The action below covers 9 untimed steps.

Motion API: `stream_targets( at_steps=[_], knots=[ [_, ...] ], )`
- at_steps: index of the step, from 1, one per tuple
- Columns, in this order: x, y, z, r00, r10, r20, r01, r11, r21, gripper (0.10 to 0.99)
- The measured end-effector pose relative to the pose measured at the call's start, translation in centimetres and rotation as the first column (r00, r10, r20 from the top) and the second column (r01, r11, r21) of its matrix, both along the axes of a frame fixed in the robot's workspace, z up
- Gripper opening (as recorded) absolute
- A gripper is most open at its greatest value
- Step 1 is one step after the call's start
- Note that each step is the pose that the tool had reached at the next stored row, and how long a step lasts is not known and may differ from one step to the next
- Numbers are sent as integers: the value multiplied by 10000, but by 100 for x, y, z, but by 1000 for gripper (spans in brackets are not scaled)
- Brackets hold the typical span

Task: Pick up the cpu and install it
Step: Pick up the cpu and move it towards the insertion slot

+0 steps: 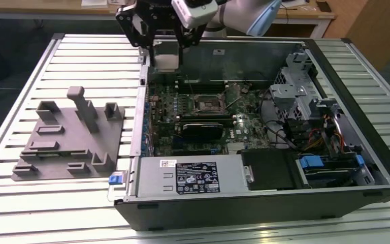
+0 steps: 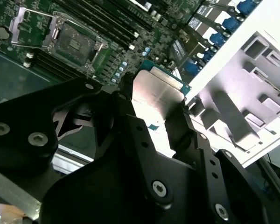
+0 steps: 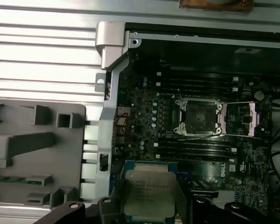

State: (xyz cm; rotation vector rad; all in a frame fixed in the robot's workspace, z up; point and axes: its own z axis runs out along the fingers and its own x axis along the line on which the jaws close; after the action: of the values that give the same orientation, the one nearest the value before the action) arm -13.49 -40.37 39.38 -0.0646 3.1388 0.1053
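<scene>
My gripper (image 1: 166,47) is shut on the cpu (image 1: 166,57), a small flat silvery square chip with a thin darker rim. It hangs above the back corner of the open computer case, on the exterior view's left. Both wrist views show the cpu (image 2: 155,91) (image 3: 148,192) held by its edges between the black fingers (image 2: 181,125). The open socket (image 1: 207,104) (image 2: 73,41) (image 3: 199,117) lies on the motherboard below, well apart from the chip, with its metal frame lifted.
The grey plastic tray (image 1: 59,145) (image 3: 42,154) lies on the slatted table, on the exterior view's left of the case. Inside the case are a black fan block (image 1: 205,128), a drive cage (image 1: 302,81) and cables. The case wall (image 1: 139,127) runs between tray and board.
</scene>
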Motion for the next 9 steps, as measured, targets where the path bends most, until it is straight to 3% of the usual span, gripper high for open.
stream_targets(
  at_steps=[9],
  knots=[
    [221, 108, -10, 10000, -1, 8, 1, 10000, -1, 525]
  ],
)
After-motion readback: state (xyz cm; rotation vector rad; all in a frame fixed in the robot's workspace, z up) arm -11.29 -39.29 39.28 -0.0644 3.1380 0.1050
